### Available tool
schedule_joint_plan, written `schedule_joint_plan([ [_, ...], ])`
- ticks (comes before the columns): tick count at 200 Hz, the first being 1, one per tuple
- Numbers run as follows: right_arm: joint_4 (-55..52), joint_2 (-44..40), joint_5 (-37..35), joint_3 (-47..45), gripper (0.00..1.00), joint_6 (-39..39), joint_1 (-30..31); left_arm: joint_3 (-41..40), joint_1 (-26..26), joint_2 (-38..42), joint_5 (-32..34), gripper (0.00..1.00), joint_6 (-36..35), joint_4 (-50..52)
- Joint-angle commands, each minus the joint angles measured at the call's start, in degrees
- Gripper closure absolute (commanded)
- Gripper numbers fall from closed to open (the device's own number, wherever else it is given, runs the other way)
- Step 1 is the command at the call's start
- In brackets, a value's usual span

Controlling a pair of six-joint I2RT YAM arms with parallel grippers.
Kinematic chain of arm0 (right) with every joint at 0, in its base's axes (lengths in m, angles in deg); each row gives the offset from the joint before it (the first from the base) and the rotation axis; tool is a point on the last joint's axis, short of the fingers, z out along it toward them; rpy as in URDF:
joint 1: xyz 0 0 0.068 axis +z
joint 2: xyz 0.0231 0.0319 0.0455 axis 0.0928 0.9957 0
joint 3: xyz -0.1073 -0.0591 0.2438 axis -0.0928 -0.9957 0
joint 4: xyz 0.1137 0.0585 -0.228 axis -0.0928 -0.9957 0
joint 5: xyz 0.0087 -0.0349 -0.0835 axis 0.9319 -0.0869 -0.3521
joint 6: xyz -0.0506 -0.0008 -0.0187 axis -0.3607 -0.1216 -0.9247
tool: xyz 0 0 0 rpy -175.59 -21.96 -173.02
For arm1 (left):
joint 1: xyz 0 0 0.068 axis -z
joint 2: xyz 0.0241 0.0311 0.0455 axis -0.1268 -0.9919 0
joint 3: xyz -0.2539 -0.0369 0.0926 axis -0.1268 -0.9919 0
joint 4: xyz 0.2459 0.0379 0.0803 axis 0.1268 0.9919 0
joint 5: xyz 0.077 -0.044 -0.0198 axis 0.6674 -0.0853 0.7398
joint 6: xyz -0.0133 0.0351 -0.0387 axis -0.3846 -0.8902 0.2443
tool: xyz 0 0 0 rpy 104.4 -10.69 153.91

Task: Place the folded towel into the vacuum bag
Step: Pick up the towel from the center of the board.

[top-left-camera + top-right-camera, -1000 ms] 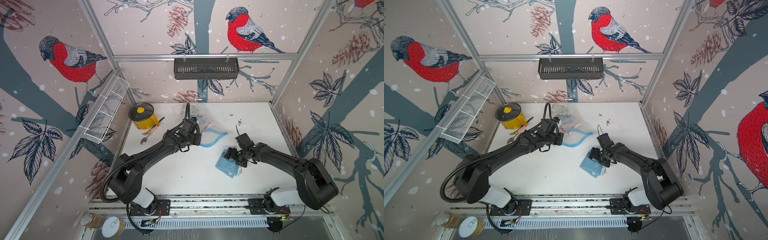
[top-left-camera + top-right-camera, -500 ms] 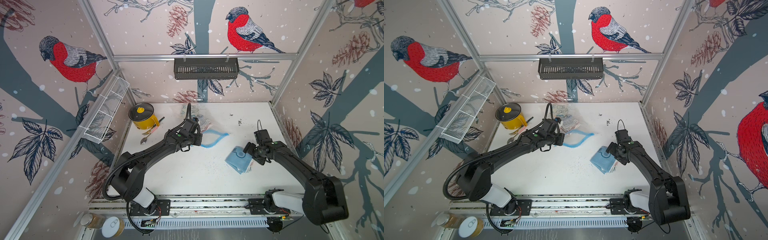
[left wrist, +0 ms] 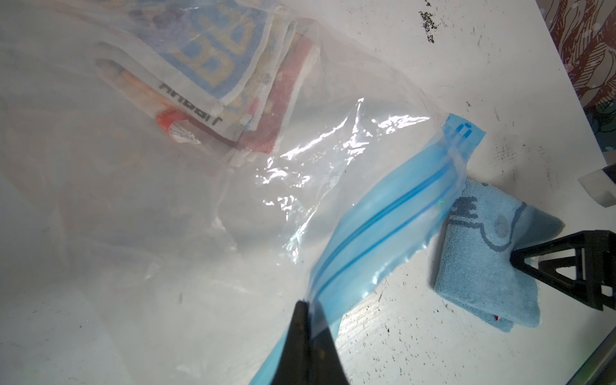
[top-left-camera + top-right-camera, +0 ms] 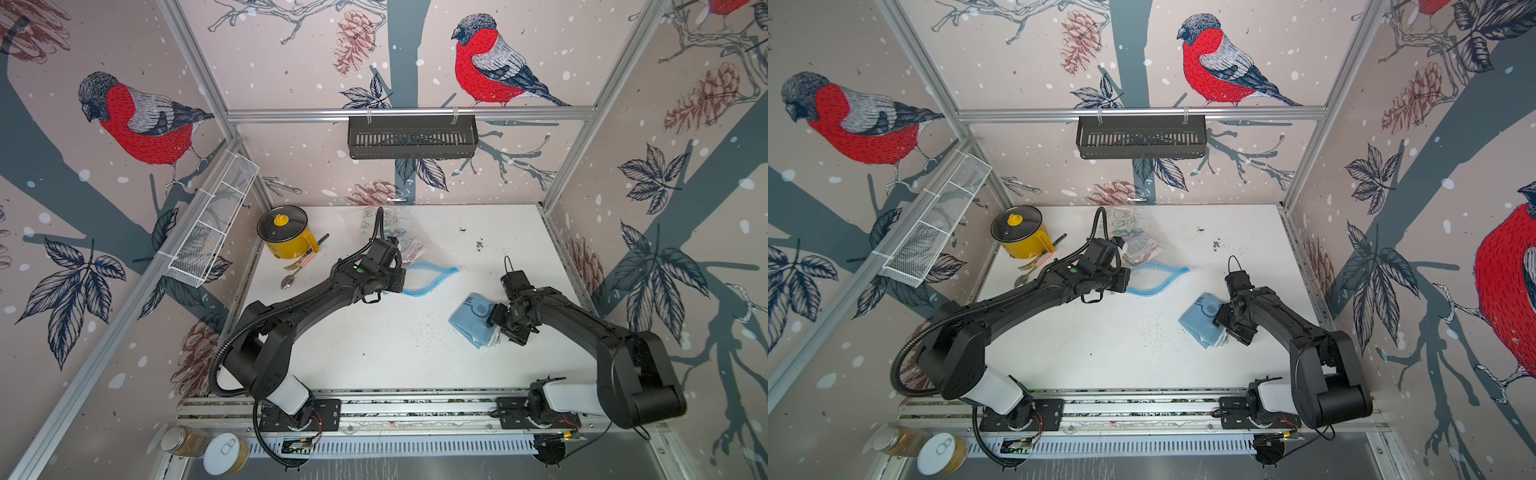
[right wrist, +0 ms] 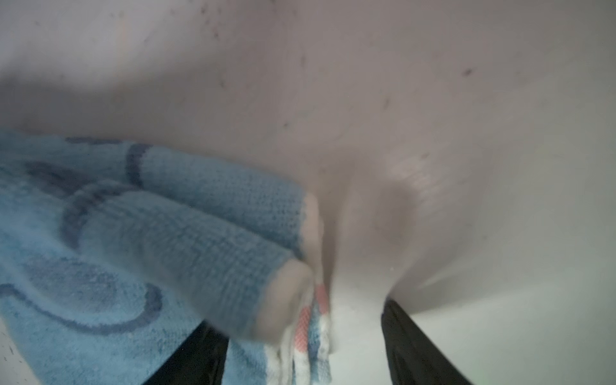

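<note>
Blue folded towel (image 4: 473, 320) with a darker print lies flat on the white desk (image 4: 374, 353), outside the vacuum bag (image 3: 166, 200).

Right hand (image 4: 500, 328) is down at the towel's right edge, spread wide and not clamped. The right wrist view shows its two black fingers (image 5: 413, 350) well apart. The towel's rolled folds and a red-and-white striped hem sit over one finger and part of the gap, and bare desk shows next to the other finger. That view is blurry, so I can't tell if the fabric is touched.

Left of the towel and further back, the bag's blue zip strip (image 4: 428, 278) is bowed open into a lens-shaped mouth. Its nearest end is close to the towel, with a strip of desk between them in both top views.

Left hand (image 3: 310, 308) is clenched on that strip, pinching one lip and holding it off the desk. The left wrist hangs over the end of the mouth furthest from the towel.

Beyond the strip the clear crinkly bag runs back, with folded patterned cloths (image 3: 216, 66) already inside.

Dark crumbs (image 4: 480, 245) lie on the desk behind the towel.

Far left of the towel, past the left arm:
- yellow pot (image 4: 286, 239) with a glass lid
- fork and spoon (image 4: 289, 280) just beside the pot

Further out from the towel:
- black slotted basket (image 4: 411, 137) on the back wall
- white wire rack (image 4: 212, 228) on the left wall
- jar (image 4: 187, 440) and tin (image 4: 224, 453) off the desk's front-left corner
</note>
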Motion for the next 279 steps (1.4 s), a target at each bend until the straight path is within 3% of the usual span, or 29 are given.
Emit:
schedule_joint_plan([
  [1, 0.36, 1.93, 0.3, 0.03, 0.28, 0.69, 1.81, 0.24, -0.08, -0.03, -0.64, 1.0, 0.01, -0.57],
  [170, -0.71, -0.37, 2.65, 2.84, 0.28, 15.89, 9.61, 0.39, -0.08, 0.15, 0.41, 1.0, -0.03, -0.4],
  [237, 2.71, 4.16, 1.51, 0.51, 0.3, 15.73, 11.35, 0.39, -0.1, 0.06, 0.43, 1.0, -0.05, -0.43],
  [256, 4.63, 6.09, 0.98, -0.61, 0.37, 15.17, 11.39, 0.4, -0.08, 0.06, 0.49, 1.0, -0.05, -0.42],
  [279, 7.25, 8.51, 0.47, -1.71, 0.56, 14.01, 11.36, 0.39, -0.09, 0.11, 0.67, 1.0, -0.07, -0.42],
])
